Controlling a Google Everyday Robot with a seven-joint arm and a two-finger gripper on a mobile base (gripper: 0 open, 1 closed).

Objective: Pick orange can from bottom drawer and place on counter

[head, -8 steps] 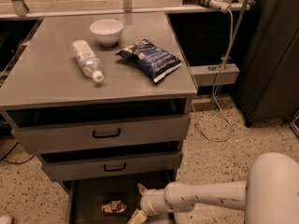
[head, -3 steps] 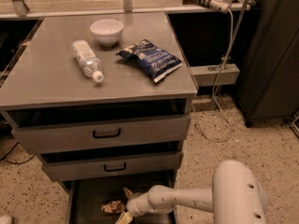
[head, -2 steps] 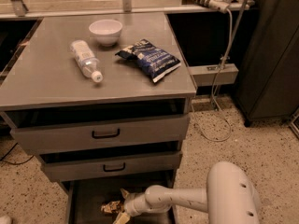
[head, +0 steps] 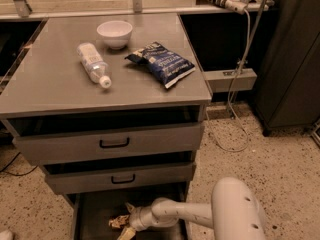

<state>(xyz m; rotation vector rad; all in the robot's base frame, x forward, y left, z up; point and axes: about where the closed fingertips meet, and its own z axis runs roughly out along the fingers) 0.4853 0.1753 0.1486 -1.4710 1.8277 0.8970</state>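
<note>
The orange can (head: 115, 222) lies on the dark floor of the open bottom drawer (head: 92, 215), low in the camera view. It looks small, shiny and creased. My gripper (head: 127, 220) is down inside the drawer, right at the can and reaching in from the right on the white arm (head: 180, 213). The can's right side is partly hidden by the gripper. The counter (head: 55, 86) is the flat gray top of the cabinet, well above the gripper.
On the counter lie a clear plastic bottle (head: 93, 64), a white bowl (head: 114, 33) and a blue chip bag (head: 161, 61). Two shut gray drawer fronts (head: 114, 143) with black handles overhang the bottom drawer. The robot's white body (head: 237, 214) stands at the lower right.
My gripper has moved left across the drawer floor, from right of the can to right against it. The can and the counter items have not moved.
</note>
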